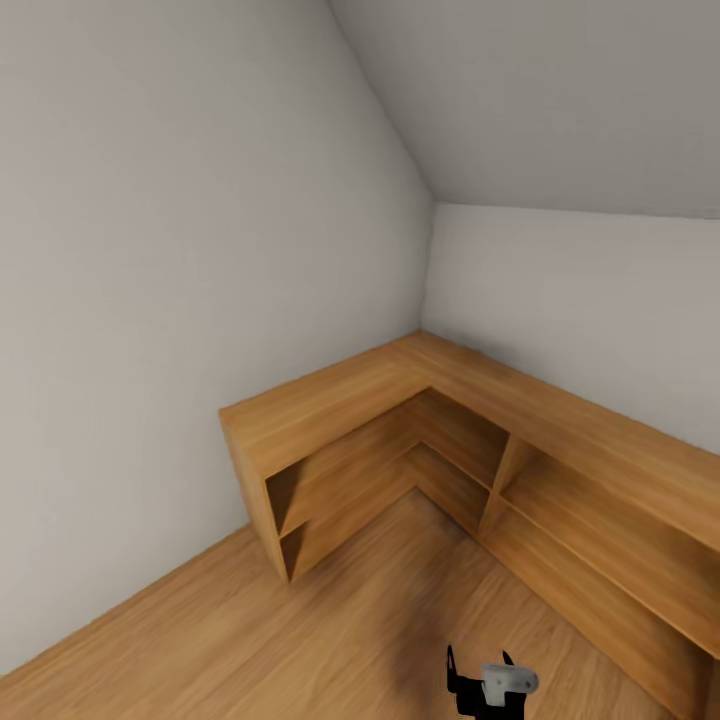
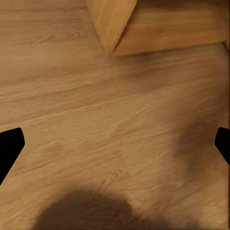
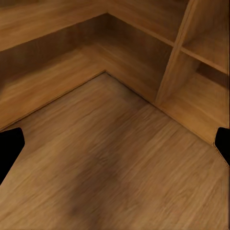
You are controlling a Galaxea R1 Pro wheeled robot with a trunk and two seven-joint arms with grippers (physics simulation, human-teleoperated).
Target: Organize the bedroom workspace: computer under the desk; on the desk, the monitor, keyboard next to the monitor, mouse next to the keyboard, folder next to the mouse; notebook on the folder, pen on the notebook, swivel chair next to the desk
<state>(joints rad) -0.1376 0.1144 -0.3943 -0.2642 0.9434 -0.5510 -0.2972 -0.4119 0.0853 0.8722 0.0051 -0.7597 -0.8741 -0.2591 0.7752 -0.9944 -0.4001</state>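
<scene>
Grippers, both spread wide and empty, hung over wooden floor [image 1: 250, 630] beside light wooden L-shaped shelving [image 1: 400, 400].

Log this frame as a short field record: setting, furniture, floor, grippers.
setting: room corner, plain pale walls
furniture: L-shaped light wooden shelf unit with open compartments, nothing seen on its shelves
floor: wooden floor, soft shadow on it
left gripper: open, over bare floor
right gripper: open, facing the shelf corner
</scene>
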